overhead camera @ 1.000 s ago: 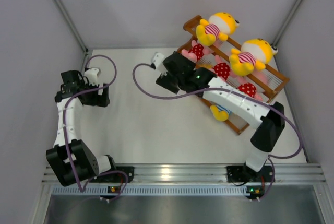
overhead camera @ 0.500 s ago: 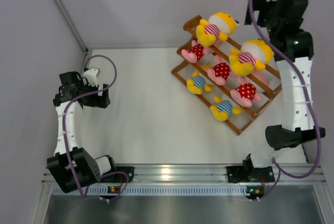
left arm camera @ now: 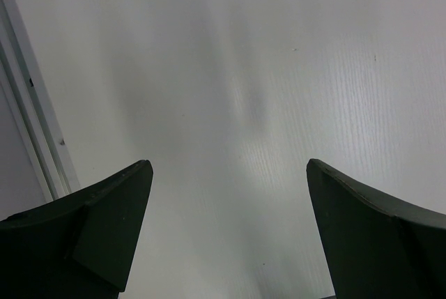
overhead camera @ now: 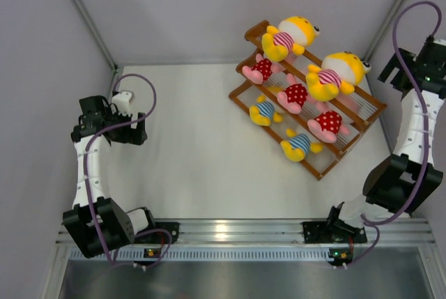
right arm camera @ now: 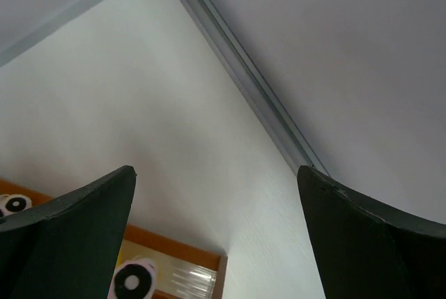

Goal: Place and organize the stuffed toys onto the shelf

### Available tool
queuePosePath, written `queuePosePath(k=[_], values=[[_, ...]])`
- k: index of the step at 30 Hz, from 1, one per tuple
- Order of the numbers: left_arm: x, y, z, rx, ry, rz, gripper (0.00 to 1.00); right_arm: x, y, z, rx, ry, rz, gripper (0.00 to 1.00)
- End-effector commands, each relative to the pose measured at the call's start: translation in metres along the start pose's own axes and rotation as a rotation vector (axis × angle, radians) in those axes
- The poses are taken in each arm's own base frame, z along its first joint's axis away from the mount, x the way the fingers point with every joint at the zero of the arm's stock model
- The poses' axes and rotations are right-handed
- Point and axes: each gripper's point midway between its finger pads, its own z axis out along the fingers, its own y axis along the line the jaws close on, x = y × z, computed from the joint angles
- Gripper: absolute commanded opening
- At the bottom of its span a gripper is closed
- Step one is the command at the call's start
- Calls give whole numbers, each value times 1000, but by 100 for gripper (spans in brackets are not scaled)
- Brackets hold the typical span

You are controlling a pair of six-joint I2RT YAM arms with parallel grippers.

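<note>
Seven stuffed toys point(overhead camera: 294, 95) on the brown wooden shelf point(overhead camera: 317, 171), far right of the table point(overhead camera: 195, 146): yellow pink-striped pair on top, three pink red-dotted in the middle, yellow blue-striped pair lowest. Left gripper point(left arm camera: 230, 166) spread wide over bare table, holding nothing. Right gripper point(right arm camera: 216, 170) likewise wide and empty, near the wall point(right arm camera: 334, 48) beside the shelf.

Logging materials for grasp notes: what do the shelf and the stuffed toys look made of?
The shelf: matte brown frame, likely wood; its thin pale rods could be wire or plastic. The stuffed toys: soft plush fabric, judging by fuzzy matte surfaces and rounded padded shapes, in striped or dotted cloth.
</note>
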Motion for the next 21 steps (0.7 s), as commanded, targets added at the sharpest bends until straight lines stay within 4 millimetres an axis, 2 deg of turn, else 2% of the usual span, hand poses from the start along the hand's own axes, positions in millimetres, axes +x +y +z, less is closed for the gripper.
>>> queuePosePath(k=[1,4,8,9,12,13,15,16,17,21], values=[[-2,4,-1,-7,-4,26,98,-29,-20,-27,5,-172,81,99],[0,3,0,-1,1,26,98,-16,-32,-29,39,-158,104,99],[2,2,3,10,7,25,98,-5,-38,-27,71,-131,122,100],[3,2,3,13,10,25,98,1,-48,-28,136,-118,162,99],[5,2,5,14,17,25,98,9,-62,-32,222,-110,196,99],[6,1,6,19,20,23,98,17,-64,-30,231,-99,201,99],[8,1,8,24,27,21,98,16,-63,-39,225,-130,218,99],[8,0,8,26,28,22,98,21,-63,-38,221,-141,228,100],[9,1,9,26,31,18,98,18,-62,-47,214,-175,248,99],[11,-1,11,39,37,15,98,23,-63,-52,213,-191,240,100]])
